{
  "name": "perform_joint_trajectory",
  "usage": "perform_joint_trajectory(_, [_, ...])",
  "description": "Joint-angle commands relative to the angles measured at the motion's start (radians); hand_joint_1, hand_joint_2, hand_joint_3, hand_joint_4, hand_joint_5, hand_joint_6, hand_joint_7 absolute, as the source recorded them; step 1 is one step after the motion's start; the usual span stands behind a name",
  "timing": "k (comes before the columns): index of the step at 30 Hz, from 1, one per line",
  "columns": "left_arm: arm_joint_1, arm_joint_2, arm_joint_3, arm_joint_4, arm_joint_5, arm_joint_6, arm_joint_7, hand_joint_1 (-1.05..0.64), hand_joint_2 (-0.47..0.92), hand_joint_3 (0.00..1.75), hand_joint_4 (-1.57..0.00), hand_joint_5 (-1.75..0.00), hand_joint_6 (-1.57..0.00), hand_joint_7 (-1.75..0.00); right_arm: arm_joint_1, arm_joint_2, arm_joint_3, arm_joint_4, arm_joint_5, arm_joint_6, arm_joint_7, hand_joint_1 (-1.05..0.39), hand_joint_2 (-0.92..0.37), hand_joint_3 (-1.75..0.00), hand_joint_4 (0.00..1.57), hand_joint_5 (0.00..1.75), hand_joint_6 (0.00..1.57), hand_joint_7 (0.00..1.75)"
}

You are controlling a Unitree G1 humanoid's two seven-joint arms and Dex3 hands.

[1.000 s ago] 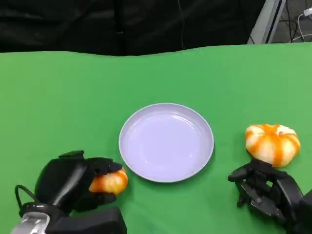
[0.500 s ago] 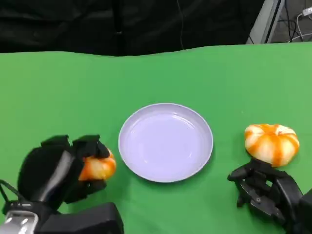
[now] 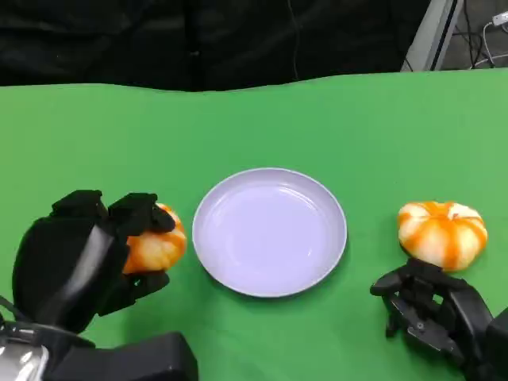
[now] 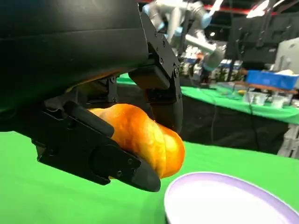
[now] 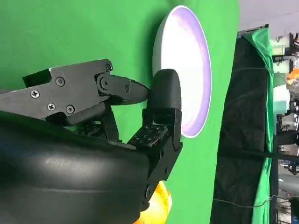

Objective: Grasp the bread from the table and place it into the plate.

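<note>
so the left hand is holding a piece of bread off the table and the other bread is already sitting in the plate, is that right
Not quite. The left hand does hold a bread off the table, but the other bread lies on the green table to the right of the plate, just beyond the right hand. The head view shows it.

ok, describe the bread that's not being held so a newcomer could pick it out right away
Start at the lilac plate in the middle of the green table. On its right, apart from the rim, a round orange-and-white striped bread lies on the cloth just beyond the right hand. The other bread, left of the plate, is gripped in the left hand; this one lies free.
</note>
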Motion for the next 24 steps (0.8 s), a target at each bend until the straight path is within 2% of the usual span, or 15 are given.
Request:
perform_joint_trajectory(1, [-0.027,0.008,0.001,0.034,0.002,-0.069,0.052,-0.13,0.82,0.2,-0.82,-1.73,-0.97,-1.01,0.003,-0.007,-0.002,0.013,0.003,0.009,-0.002,-0.25,-0.92,-0.45,0.64,1.75,0.73,1.1])
perform_joint_trajectory(3, [-0.047,0.003,-0.005,0.068,-0.003,-0.111,0.08,-0.14,0.79,0.27,-0.82,-1.71,-0.99,-0.96,0.004,-0.008,-0.001,0.012,0.0,0.005,-0.004,-0.25,-0.92,-0.45,0.64,1.75,0.73,1.1])
perform_joint_trajectory(4, [-0.052,0.002,-0.005,0.078,-0.004,-0.123,0.087,-0.14,0.72,0.42,-0.83,-1.7,-1.0,-0.94,0.004,-0.008,0.0,0.012,-0.001,0.004,-0.005,-0.25,-0.92,-0.45,0.64,1.75,0.73,1.1])
perform_joint_trajectory(5, [-0.065,-0.003,-0.011,0.091,-0.007,-0.138,0.094,-0.14,0.68,0.5,-0.83,-1.7,-1.0,-0.94,0.005,-0.007,0.0,0.009,-0.003,0.006,-0.008,-0.25,-0.92,-0.45,0.64,1.75,0.73,1.1])
perform_joint_trajectory(7, [-0.088,-0.013,-0.019,0.112,-0.012,-0.159,0.098,-0.15,0.62,0.67,-0.79,-1.74,-0.94,-1.04,0.005,-0.005,0.002,0.007,-0.004,0.007,-0.011,-0.26,-0.92,-0.45,0.64,1.75,0.73,1.1])
perform_joint_trajectory(8, [-0.1,-0.018,-0.023,0.122,-0.014,-0.166,0.097,-0.14,0.6,0.69,-0.78,-1.74,-0.93,-1.06,0.005,-0.004,0.002,0.008,-0.004,0.007,-0.011,-0.26,-0.92,-0.45,0.64,1.75,0.73,1.1])
perform_joint_trajectory(17, [-0.2,-0.033,-0.059,0.256,-0.018,-0.219,0.101,-0.16,0.63,0.66,-0.76,-1.73,-0.88,-1.13,0.004,0.0,0.007,0.017,-0.006,-0.006,-0.011,-0.27,-0.92,-0.44,0.64,1.75,0.72,1.1])
perform_joint_trajectory(20, [-0.259,-0.048,-0.094,0.357,-0.01,-0.247,0.123,-0.14,0.61,0.64,-0.75,-1.74,-0.88,-1.15,0.009,0.002,0.012,0.01,-0.015,-0.004,-0.027,-0.27,-0.92,-0.44,0.64,1.75,0.73,1.1])
perform_joint_trajectory(24, [-0.274,-0.047,-0.102,0.385,-0.011,-0.259,0.138,-0.14,0.61,0.63,-0.75,-1.75,-0.88,-1.16,0.009,0.002,0.015,0.009,-0.016,-0.004,-0.033,-0.27,-0.92,-0.44,0.64,1.75,0.73,1.1])
